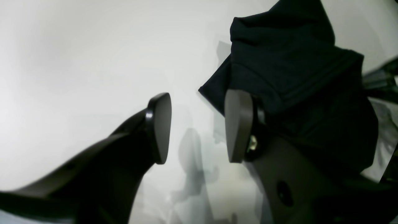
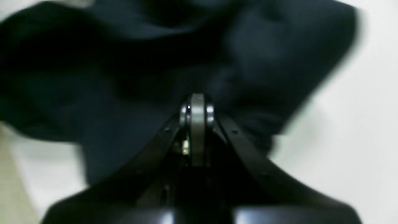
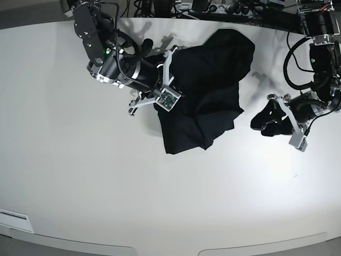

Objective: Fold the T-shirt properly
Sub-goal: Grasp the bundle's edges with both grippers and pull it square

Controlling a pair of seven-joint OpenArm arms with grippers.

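Shirt bunched mid-table, one claw pinched, the other waiting empty

We've got the shirt (image 3: 205,93) lying crumpled on the table (image 3: 80,181), far from flat, and our right gripper (image 2: 197,105) has its jaws pressed together right at the cloth, apparently pinching a fold, though the blur keeps us from swearing to it. Our left gripper (image 1: 197,124) stands agape with nothing between its pads (image 1: 236,124), just beside a hemmed corner of the shirt. The danger, as we judge it: pulling from a single pinch could drag the whole heap sideways or roll it tighter, and a thin bite may slip free. If the left closes on two layers instead of one, we'd likely lock in a crooked fold.
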